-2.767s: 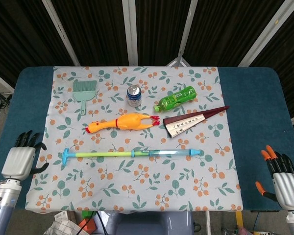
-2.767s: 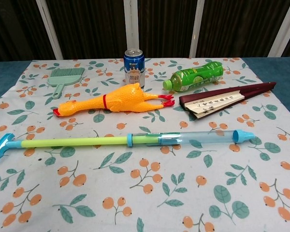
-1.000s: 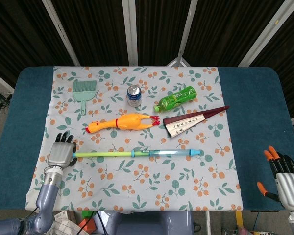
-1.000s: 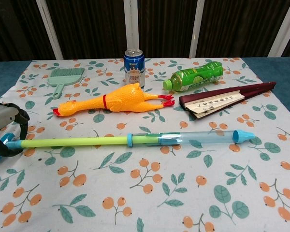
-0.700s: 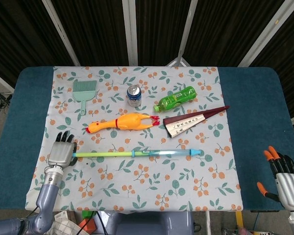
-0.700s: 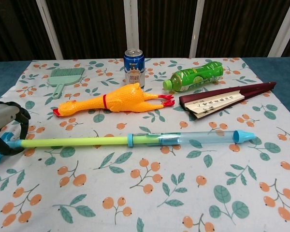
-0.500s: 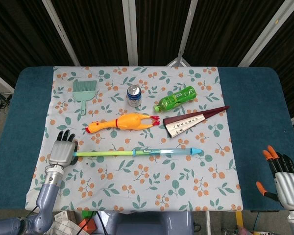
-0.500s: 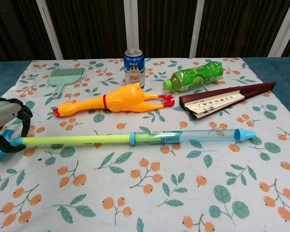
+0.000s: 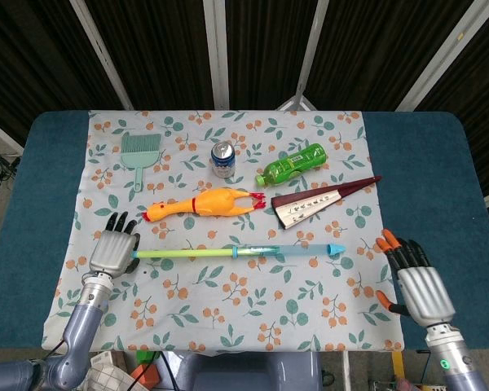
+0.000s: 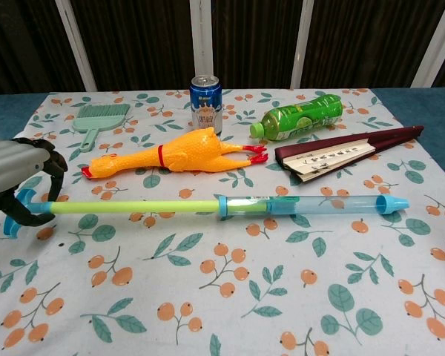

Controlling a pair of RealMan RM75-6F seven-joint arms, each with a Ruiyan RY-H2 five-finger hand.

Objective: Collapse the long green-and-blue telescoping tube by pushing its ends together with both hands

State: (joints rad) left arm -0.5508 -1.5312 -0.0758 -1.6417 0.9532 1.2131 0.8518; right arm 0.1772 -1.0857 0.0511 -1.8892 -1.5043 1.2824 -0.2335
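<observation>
The green-and-blue telescoping tube (image 9: 238,252) (image 10: 208,205) lies left to right across the floral cloth, green rod on the left, clear blue barrel (image 10: 304,205) on the right. My left hand (image 9: 113,250) (image 10: 18,178) curls its fingers around the tube's blue handle end (image 10: 13,215). The tube's blue right cap (image 9: 336,248) (image 10: 395,202) is free. My right hand (image 9: 416,285) hovers with fingers apart near the cloth's right edge, a short way right of and below that cap, not touching it. The chest view does not show it.
Behind the tube lie a yellow rubber chicken (image 9: 202,203), a folded fan (image 9: 322,199), a green bottle (image 9: 292,164), a blue can (image 9: 222,158) and a green brush (image 9: 136,154). The blue table (image 9: 428,171) shows bare beside the cloth.
My left hand has pushed the tube to the right, holding the handle end. My right hand has come inward from the table's corner toward the tube's right cap.
</observation>
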